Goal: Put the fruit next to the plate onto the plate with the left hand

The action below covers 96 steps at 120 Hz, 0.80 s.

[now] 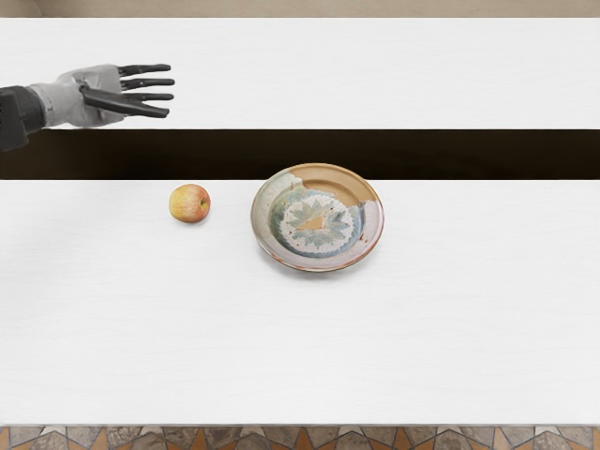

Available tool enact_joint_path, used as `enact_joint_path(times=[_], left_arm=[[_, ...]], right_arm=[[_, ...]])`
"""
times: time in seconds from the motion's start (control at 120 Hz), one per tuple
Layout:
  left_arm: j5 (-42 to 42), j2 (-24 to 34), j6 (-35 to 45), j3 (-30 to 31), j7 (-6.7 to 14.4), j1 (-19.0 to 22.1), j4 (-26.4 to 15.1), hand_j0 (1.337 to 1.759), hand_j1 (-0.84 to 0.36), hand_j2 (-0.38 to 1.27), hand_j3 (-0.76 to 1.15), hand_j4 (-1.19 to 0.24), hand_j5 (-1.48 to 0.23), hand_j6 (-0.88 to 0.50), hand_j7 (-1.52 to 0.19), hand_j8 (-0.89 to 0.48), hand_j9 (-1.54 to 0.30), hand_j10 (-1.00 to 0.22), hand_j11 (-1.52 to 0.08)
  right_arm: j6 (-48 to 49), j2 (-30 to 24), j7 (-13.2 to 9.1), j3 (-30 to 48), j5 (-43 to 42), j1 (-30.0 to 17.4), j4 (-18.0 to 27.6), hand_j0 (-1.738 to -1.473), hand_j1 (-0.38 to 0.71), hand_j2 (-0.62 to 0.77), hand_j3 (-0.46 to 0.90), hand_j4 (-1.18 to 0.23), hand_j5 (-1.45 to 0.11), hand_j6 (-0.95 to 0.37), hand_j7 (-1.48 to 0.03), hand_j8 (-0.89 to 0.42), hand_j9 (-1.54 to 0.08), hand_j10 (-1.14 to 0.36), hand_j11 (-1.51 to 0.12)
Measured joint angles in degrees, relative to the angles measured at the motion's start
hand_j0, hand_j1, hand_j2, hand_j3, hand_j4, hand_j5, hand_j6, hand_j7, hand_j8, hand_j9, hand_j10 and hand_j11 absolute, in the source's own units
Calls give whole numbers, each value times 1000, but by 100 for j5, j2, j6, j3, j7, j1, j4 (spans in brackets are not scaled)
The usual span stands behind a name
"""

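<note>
Left hand (117, 92): enters from the left edge, raised above the far side of the table, fingers (148, 68) extended and slightly apart, holding nothing.
Apple (189, 203): rests on the white table (300, 328), just left of the plate, not touching it.
Plate (317, 217): patterned ceramic, near the table's far edge, nothing on it.

Home-like dining setting: decorated plate (317, 217) on white table (300, 356), tiled floor (300, 438).

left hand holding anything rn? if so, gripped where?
Nothing held. The grey left hand is open, dark fingers extended, up and left of the red-yellow apple, which sits on the white table beside the glazed ceramic plate.
</note>
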Motion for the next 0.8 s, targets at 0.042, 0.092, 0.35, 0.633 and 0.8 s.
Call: enact_joint_path(times=[0.042,0.092,0.35,0.633,0.8], left_arm=[[17,-34,0,7,0,-1,16,1658,56,49,0,-244,-317,-244,-318,-243,-318,-244,-318],[33,-53,0,12,0,-5,41,1658,56,50,0,-244,-317,-244,-318,-243,-318,-243,-318],[63,365,0,14,28,-59,48,1658,56,49,0,-244,-318,-244,-318,-243,-318,-244,-318],[52,1410,0,2122,47,-1943,-1160,1658,56,50,0,-244,-318,-244,-318,-243,-318,-244,-318],[147,1350,0,3469,78,-2624,-1816,1658,56,49,0,-245,-318,-245,-318,-245,-318,-244,-318]], right_arm=[[4,0,3,2,2,23,18,-1658,-305,-7,0,-37,-47,-37,-47,-37,-47,-37,-47],[1,0,5,1,0,35,18,-1658,-305,-7,0,-37,-47,-37,-47,-37,-47,-37,-47],[-6,0,4,0,-5,39,2,-1658,-305,-7,0,-37,-47,-37,-47,-37,-47,-37,-47],[-7,0,3,0,-6,38,0,-1658,-305,-7,0,-37,-47,-37,-47,-37,-47,-37,-47],[-7,0,3,0,-6,39,0,-1658,-305,-7,0,-37,-47,-37,-47,-37,-47,-37,-47]])
